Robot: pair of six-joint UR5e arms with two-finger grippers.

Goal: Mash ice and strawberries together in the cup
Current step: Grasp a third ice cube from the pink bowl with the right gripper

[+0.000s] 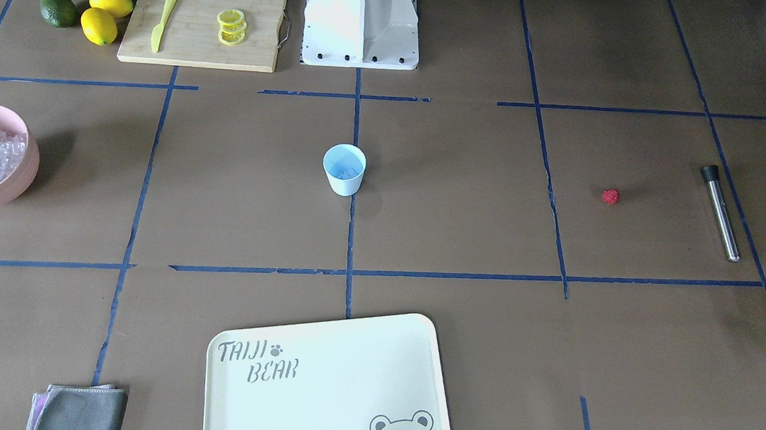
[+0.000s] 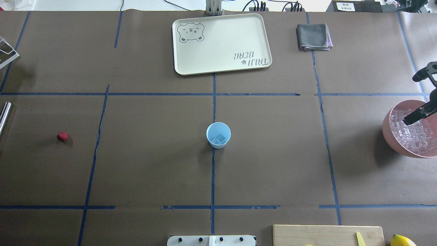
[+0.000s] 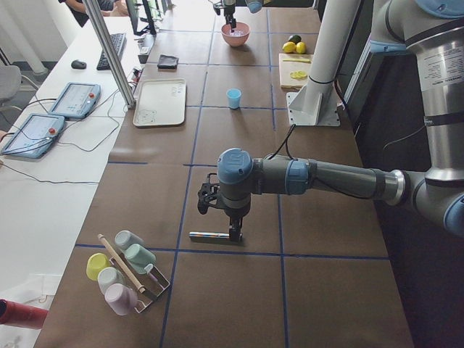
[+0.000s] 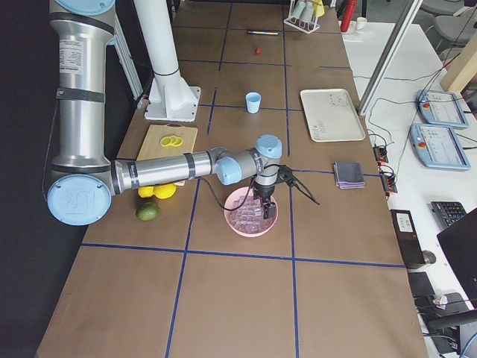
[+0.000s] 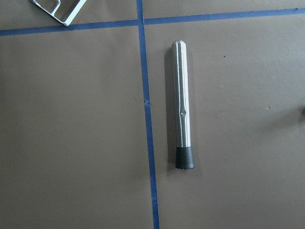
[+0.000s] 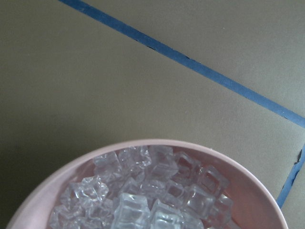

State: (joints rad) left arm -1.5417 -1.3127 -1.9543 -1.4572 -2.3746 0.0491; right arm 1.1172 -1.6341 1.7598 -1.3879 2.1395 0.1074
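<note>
The pale blue cup (image 2: 218, 135) stands upright mid-table with a couple of ice cubes (image 2: 219, 138) in it; it also shows in the front view (image 1: 344, 169). The red raspberry (image 2: 62, 136) lies alone on the table on my left side (image 1: 610, 196). Several more ice cubes (image 6: 147, 191) fill a pink bowl (image 2: 387, 131). My right gripper (image 2: 420, 114) is open over the bowl, one finger (image 2: 413, 118) above the ice. My left gripper (image 3: 221, 217) hovers over a steel muddler (image 5: 182, 117); I cannot tell whether it is open or shut.
A cream tray (image 2: 222, 42) and a grey cloth (image 2: 313, 37) lie at the far edge. A cutting board (image 1: 202, 24) with lemon slices and a yellow knife, two lemons (image 1: 106, 15) and a green fruit (image 1: 58, 9) sit near the robot base (image 1: 361, 24). A cup rack (image 3: 127, 272) stands at the left end.
</note>
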